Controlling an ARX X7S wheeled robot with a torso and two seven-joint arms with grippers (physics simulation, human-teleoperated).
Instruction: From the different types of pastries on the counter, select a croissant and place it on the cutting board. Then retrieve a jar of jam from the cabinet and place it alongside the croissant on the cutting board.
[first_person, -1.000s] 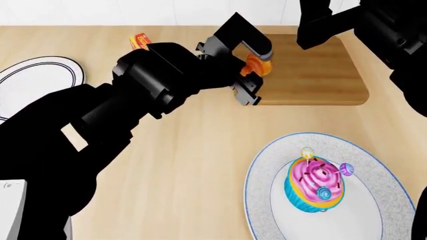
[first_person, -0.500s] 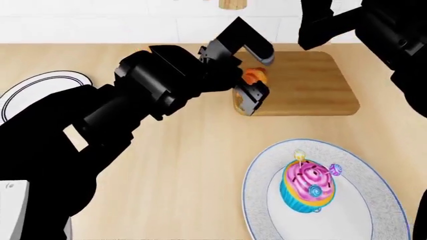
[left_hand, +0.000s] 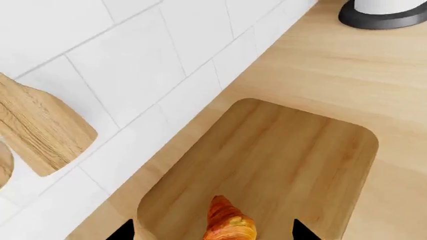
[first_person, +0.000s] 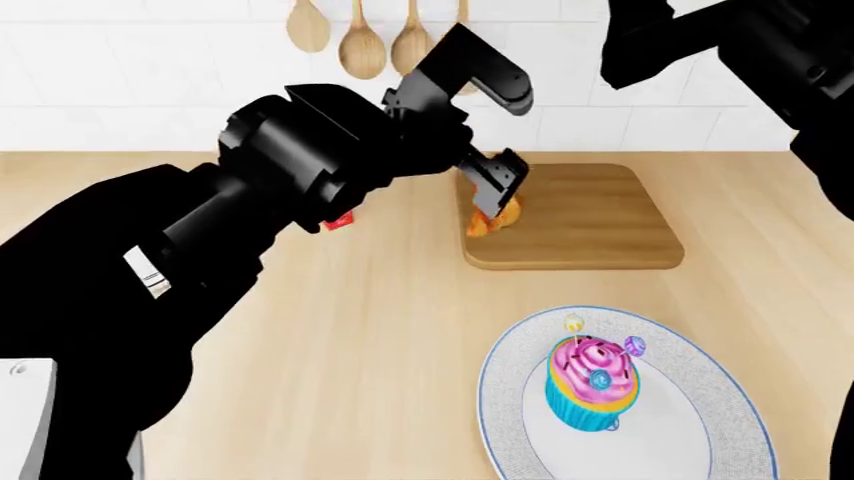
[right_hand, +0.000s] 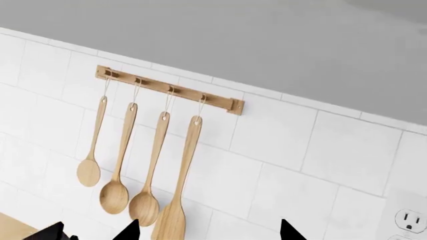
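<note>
The croissant sits on the cutting board near its left edge, right between the spread fingers of my left gripper. Its long axis points straight out from that pincer. My right gripper is up by the wall tiles, open with nothing in it, so it's likely the one for the jam.

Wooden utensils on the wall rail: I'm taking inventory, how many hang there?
4, side by side on the wall rail in the right wrist view: three wooden spoons, then a spatula whose lower end is cut off by the frame.
</note>
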